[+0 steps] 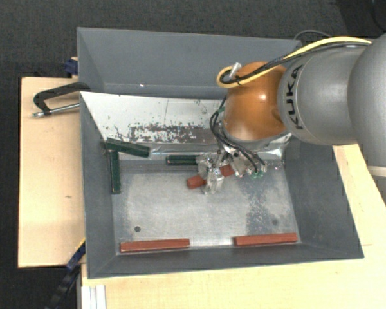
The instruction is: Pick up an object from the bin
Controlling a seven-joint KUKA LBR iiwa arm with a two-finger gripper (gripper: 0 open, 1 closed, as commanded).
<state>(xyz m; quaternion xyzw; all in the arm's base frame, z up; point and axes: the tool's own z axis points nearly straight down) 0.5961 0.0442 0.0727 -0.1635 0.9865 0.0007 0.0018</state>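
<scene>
- Reddish-brown block is sitting about mid-bin, a bit toward the far wall, and the gripper is hanging right over it, touching or just about. We're guessing it's parked there because this piece is lying out in the open with bare floor round it, so it's the easy grab.
- We're not managing to tell whether the gripper is open or closed, since the metal and cables down there are blurring into one clump. A bit of red is also peeking out on the gripper's other side, and we can't say if that's the same block or something else.
- Just beyond, a dark bar is lying flat near the far wall, close to the gripper but apart from the block.
- Further left, two green bars are making an L in the corner, well apart from the action.
- Two reddish-brown strips are lying tight along the near wall of the bin, which we're thinking makes them awkward to get at.
- The orange cover on the wrist is hiding the far right patch of floor from us.
</scene>
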